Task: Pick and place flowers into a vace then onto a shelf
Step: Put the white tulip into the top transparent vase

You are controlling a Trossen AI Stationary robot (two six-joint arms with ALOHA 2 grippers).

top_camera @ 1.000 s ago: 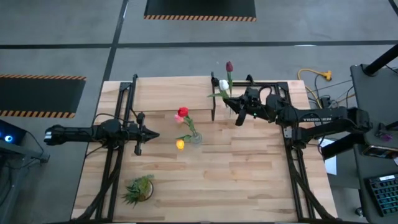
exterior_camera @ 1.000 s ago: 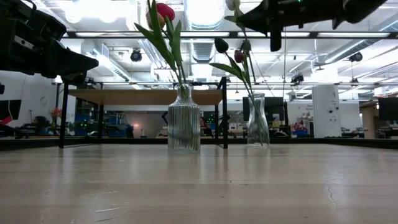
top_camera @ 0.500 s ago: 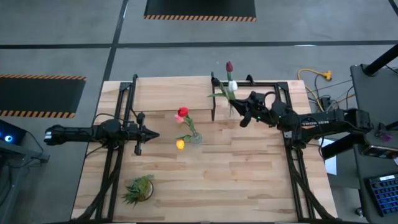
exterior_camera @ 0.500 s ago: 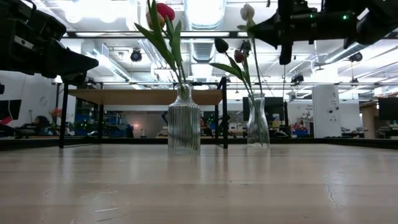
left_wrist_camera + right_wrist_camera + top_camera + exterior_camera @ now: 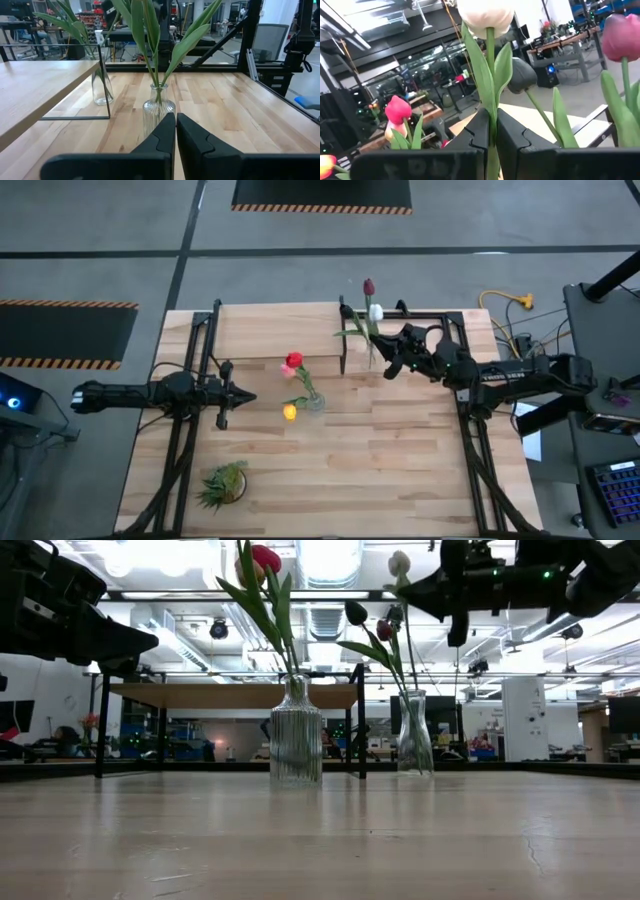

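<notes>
The right gripper (image 5: 391, 366) is pinching the white tulip (image 5: 375, 313) stem above the smooth vase (image 5: 414, 735); it may miss the narrow neck. The left gripper (image 5: 247, 397) is waiting closed, empty.

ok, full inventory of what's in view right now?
Ribbed glass vase: one, clear, table centre, holding red, pink and orange-yellow tulips.
Smooth glass vase: one, clear, by the shelf's right end, holding a maroon tulip.
White tulip: one, stem pinched in the right gripper above the smooth vase.
Shelf: one, pale wood, black legs, table's far side.
Tuft plant: one, green, near-left corner.
Table: one, planked wood.
Left gripper: fingers shut, empty, left of centre.
Right gripper: fingers shut on the white tulip.
</notes>
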